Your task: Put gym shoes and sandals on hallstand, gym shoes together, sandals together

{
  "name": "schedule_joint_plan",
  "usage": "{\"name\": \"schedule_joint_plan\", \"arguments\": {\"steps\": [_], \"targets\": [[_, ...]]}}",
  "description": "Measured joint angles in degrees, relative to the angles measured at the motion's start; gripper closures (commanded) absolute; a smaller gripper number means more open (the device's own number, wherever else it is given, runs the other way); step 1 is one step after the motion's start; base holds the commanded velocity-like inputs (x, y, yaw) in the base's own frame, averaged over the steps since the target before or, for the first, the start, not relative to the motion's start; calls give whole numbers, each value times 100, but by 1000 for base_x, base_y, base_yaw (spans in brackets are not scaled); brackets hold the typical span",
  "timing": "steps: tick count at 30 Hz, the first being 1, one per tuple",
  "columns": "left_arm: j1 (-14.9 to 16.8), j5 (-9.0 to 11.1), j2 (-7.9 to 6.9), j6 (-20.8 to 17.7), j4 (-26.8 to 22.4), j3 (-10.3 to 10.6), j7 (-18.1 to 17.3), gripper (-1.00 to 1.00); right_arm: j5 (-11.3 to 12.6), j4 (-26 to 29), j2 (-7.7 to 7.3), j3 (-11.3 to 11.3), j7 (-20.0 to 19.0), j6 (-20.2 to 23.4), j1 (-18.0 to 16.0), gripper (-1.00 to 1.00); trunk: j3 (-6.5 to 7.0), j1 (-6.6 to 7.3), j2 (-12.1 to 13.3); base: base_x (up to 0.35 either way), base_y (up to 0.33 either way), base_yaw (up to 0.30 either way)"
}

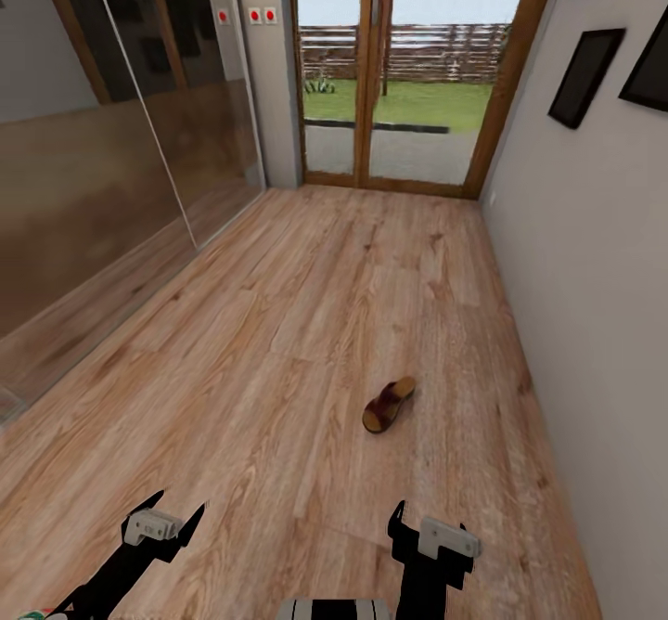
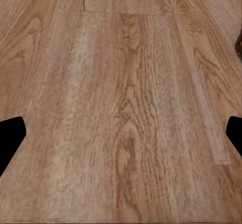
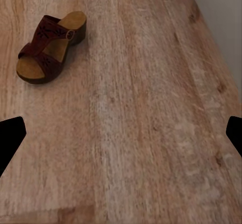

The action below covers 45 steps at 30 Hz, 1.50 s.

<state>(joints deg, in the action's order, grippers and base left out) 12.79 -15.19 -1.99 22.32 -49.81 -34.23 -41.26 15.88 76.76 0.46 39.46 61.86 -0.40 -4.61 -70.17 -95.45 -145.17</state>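
One dark brown sandal with a tan sole lies on the wood-plank corridor floor, right of centre and close to the right wall. It sits a short way ahead of my right gripper, slightly to that gripper's left. The right wrist view has the sandal lying flat on its sole, well beyond the open right gripper. My left gripper hangs low over bare planks, open and empty. The gym shoes and the hallstand are out of view.
A grey wall with dark picture frames runs along the right. Reflective glass panels line the left side. A wood-framed glass door closes the far end of the corridor.
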Motion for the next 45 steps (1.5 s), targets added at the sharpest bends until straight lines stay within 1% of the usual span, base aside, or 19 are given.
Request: {"name": "schedule_joint_plan", "arguments": {"steps": [10,15,30,45], "targets": [[1,2,0,-1,0,1,0,-100,0,0,0,-1,3,0,0,-100,0,0,0,0,0,268],[2,2,1,0,0,0,0,-100,0,0,0,-1,1,0,0,-100,0,0,0,0,0,129],[2,-5,1,-2,0,-1,-1,-100,0,1,0,-2,0,0,1,-100,0,1,0,11,0,26],[0,-7,2,-2,0,-1,-1,-100,0,1,0,-2,0,0,1,-100,0,1,0,179,0,2]]}}
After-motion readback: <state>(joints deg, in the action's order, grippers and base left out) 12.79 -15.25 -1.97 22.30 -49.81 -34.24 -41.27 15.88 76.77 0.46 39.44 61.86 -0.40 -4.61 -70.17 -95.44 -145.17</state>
